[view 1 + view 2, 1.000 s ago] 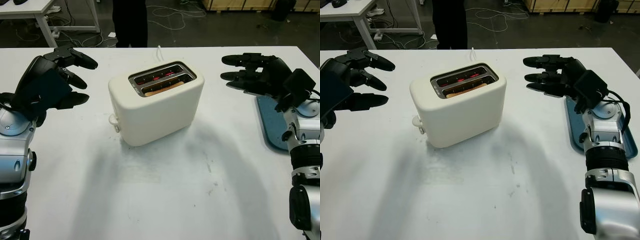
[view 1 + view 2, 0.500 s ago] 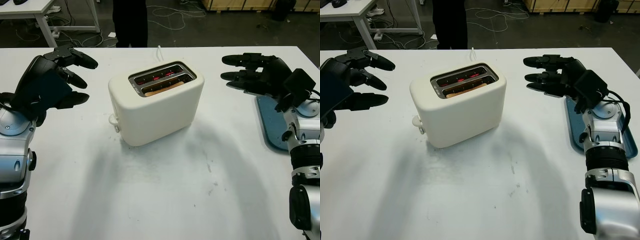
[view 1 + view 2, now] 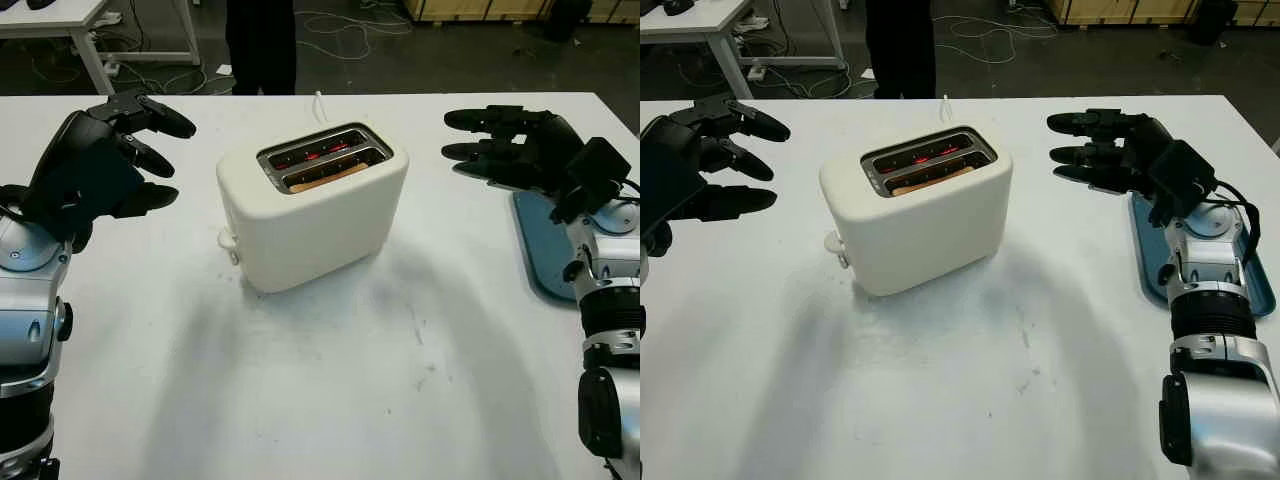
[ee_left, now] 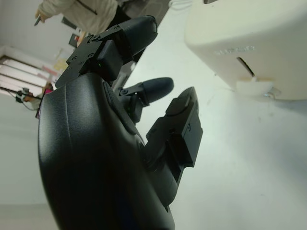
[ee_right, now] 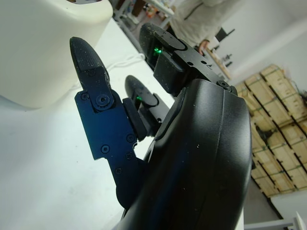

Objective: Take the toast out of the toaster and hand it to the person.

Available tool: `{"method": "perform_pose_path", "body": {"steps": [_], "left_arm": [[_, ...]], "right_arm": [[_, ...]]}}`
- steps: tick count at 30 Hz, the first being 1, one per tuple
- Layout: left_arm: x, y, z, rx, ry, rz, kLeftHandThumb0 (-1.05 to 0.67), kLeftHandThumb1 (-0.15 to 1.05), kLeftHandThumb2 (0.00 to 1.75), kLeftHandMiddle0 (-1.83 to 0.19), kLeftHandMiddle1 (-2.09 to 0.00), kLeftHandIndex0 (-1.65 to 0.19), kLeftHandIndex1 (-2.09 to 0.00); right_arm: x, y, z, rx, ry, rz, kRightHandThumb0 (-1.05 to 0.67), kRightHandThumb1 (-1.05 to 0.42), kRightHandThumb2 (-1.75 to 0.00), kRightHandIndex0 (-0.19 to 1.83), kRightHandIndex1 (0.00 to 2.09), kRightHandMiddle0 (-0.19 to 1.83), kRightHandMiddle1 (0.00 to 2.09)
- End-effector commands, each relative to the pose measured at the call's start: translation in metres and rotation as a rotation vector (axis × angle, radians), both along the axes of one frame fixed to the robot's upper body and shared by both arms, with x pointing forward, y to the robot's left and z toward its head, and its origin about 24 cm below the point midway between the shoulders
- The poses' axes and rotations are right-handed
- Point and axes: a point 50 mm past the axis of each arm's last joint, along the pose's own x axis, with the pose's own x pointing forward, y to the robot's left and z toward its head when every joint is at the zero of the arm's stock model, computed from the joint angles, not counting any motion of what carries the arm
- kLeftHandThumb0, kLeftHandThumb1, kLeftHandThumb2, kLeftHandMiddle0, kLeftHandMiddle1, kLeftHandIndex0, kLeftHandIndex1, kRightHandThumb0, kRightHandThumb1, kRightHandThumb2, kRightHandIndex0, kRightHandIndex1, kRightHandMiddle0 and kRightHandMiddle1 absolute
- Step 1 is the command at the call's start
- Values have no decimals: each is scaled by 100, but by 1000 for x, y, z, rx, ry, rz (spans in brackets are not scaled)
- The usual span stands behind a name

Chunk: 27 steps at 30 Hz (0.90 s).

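A cream toaster (image 3: 312, 215) stands in the middle of the white table (image 3: 330, 400). Its two slots glow red inside, and a slice of toast (image 3: 328, 178) sits low in the nearer slot. My left hand (image 3: 135, 150) hovers open to the left of the toaster, well apart from it. My right hand (image 3: 480, 150) hovers open to the toaster's right, fingers pointing toward it, holding nothing. A person (image 3: 260, 45) in dark trousers stands at the table's far edge behind the toaster. The toaster's lever (image 4: 254, 84) shows in the left wrist view.
A blue tray (image 3: 545, 250) lies at the table's right edge under my right forearm. The toaster's white cord (image 3: 319, 102) runs off the far edge. Another white table (image 3: 60, 25) stands at the back left, and cables lie on the floor.
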Motion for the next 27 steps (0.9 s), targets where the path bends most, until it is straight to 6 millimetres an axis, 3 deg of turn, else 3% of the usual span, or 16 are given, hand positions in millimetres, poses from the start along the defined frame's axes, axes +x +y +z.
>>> {"method": "perform_pose_path", "body": {"steps": [1,27], "left_arm": [[1,0,2,-5,-13,-1,46,92,18,-41,-138,-37,-106],[2,-3,2,-1,-15,-1,47,92,17,-41,-139,-36,-108]], "right_arm": [[1,2,6,12,-30,6,-48,-79,0,88,0,78,0],[2,2,7,15,-23,2,-47,-79,0,87,1,78,0]]}}
